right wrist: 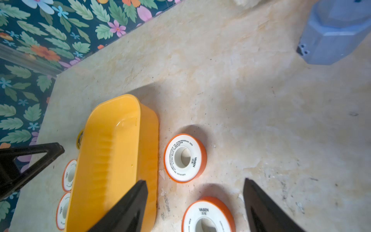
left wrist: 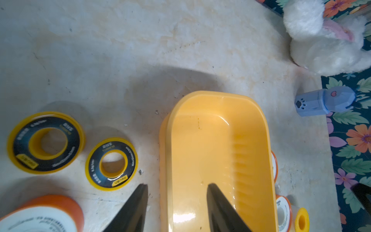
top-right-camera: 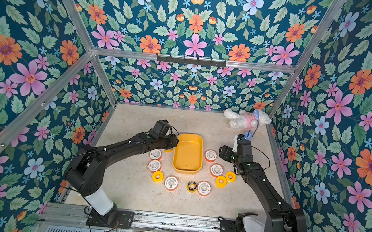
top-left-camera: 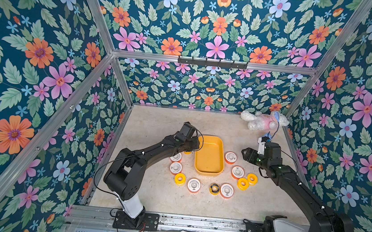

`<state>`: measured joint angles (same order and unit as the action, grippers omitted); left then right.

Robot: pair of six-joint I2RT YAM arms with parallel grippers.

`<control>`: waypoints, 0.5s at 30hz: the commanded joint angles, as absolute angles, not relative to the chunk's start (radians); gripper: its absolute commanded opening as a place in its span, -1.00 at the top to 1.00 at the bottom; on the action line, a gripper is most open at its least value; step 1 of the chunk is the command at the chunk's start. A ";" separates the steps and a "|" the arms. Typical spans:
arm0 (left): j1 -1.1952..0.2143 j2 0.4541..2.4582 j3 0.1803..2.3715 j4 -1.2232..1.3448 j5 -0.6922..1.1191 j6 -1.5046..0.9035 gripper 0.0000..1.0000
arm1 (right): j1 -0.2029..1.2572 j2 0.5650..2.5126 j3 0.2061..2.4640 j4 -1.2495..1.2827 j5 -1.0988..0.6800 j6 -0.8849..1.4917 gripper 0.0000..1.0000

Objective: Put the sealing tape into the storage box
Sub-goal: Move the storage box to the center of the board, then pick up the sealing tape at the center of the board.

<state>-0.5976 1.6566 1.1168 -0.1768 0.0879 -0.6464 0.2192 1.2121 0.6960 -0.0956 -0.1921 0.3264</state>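
A pale marbled surface (top-left-camera: 149,194) fills the lower middle of the frame in both top views, walled in by flowered panels. Two black arms reach in from the bottom edge. The left arm (top-left-camera: 144,156) bends up to the left rim of the box. The right arm (top-left-camera: 290,177) angles in from the lower right corner toward the box's right side. The yellow box (top-left-camera: 209,156) stands lengthwise at the centre of the surface, just below mid-frame, its bare floor showing. A white plush toy (top-left-camera: 263,120) in pink lies at the upper right corner of the surface.

The left claw (left wrist: 176,185) is partly open and holds nothing. In the left wrist view, one finger hangs over the inside of the box and the other over the surface outside, with the box wall between them. The right claw (right wrist: 194,180) is spread wide and grips nothing, with one white-faced spool lying between its fingers.

The tape spools (top-left-camera: 194,185) lie flat on the surface outside the box, ringing it on the left, below and on the right. Six white-faced spools (top-left-camera: 175,168) with orange rims sit on both sides and along the bottom. Three plain yellow spools (top-left-camera: 243,183) sit at the lower left and lower right. One black-faced spool (top-left-camera: 214,188) sits at the bottom of the ring. Two more black-faced spools (left wrist: 111,163) show beside the box in the left wrist view. A small blue object (top-left-camera: 267,136) on a cord lies just below the plush toy.
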 commanded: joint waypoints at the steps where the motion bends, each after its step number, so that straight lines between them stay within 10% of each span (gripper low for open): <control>1: -0.593 1.600 1.100 -0.214 0.041 -0.583 -0.08 | 0.241 1.280 0.739 -0.123 -0.237 0.313 -0.31; 15: -0.568 1.381 0.932 -0.253 -0.024 -0.562 -0.11 | 0.375 1.560 0.923 -0.186 -0.189 0.333 -0.05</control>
